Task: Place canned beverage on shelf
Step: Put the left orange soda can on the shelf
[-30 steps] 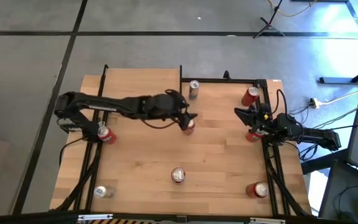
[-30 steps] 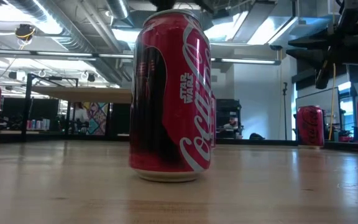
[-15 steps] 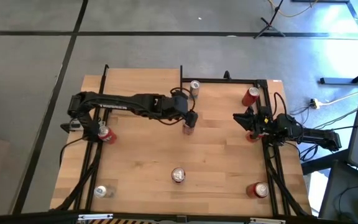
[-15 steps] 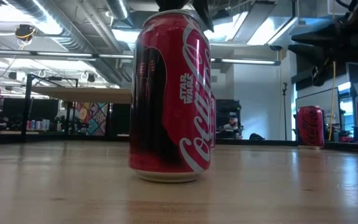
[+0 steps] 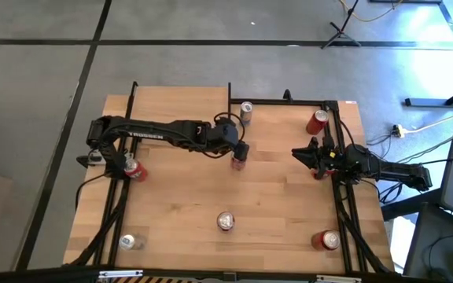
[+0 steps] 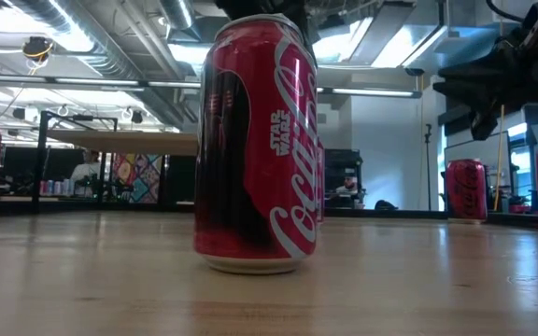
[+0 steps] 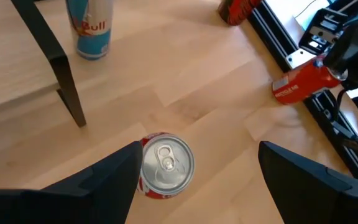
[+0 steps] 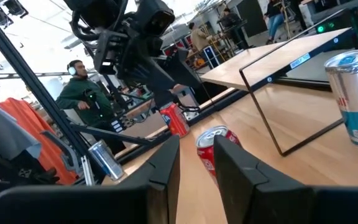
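Observation:
A red can (image 5: 238,159) stands upright on the table's middle. It also shows in the left wrist view (image 7: 166,165). My left gripper (image 5: 240,148) hangs over it, pointing down and open wide (image 7: 199,152), with the can close to one finger. The shelf (image 5: 179,102), a light-wood board on thin black posts, stands at the far left, with a Red Bull can (image 5: 245,112) on the table beside it. My right gripper (image 5: 299,152) is at the table's right side, pointing toward the red can (image 8: 219,149), its fingers a narrow gap apart (image 8: 196,142) and empty. My left gripper comes at the red can from above, pointing down. One finger (image 7: 114,177) stands right beside the can's top rim (image 7: 146,163). I cannot tell whether it touches the can. The can stands upright on the table.
Other cans stand on the table: red at the far right (image 5: 317,122), under my right arm (image 5: 318,170), near right (image 5: 326,240), near middle (image 5: 225,222) and left (image 5: 134,169), silver at the near left (image 5: 128,242). Black frame rails run along both sides.
My left arm has drawn its elbow up and back, and its gripper has come down, staying over the red can. My right gripper has moved a little toward the table's near edge. The cans have stayed in place.

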Motion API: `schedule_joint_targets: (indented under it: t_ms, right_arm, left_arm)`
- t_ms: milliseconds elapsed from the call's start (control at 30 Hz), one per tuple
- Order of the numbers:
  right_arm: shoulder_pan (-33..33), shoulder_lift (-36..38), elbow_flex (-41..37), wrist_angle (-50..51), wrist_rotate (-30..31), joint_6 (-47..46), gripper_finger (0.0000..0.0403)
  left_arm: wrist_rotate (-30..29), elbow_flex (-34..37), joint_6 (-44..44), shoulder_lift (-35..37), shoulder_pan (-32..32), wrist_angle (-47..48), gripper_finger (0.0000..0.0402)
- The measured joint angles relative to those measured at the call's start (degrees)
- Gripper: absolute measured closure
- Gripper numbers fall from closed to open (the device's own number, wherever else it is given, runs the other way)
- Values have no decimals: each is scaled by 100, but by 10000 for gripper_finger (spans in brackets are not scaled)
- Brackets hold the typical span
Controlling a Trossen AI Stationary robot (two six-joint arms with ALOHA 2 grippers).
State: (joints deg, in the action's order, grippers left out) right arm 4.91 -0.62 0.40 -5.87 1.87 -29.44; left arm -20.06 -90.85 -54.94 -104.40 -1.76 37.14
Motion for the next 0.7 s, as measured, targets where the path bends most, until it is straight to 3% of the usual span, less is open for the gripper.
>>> schedule_joint_targets:
  t_ms: [133,333,500,700]
  right_arm:
    - [0,0,0,1,-30,16,317]
    - [0,0,0,0,-151,16,317]
    - [0,0,0,-1,-150,19,317]
    - [0,0,0,1,32,19,317]
  left_arm:
    - [33,7,59,136,-2,134,89]
    - [68,7,245,1014,64,753,89]
    - [269,-15,603,1964,157,2496,89]
    - [320,4,868,2393,175,4626,89]
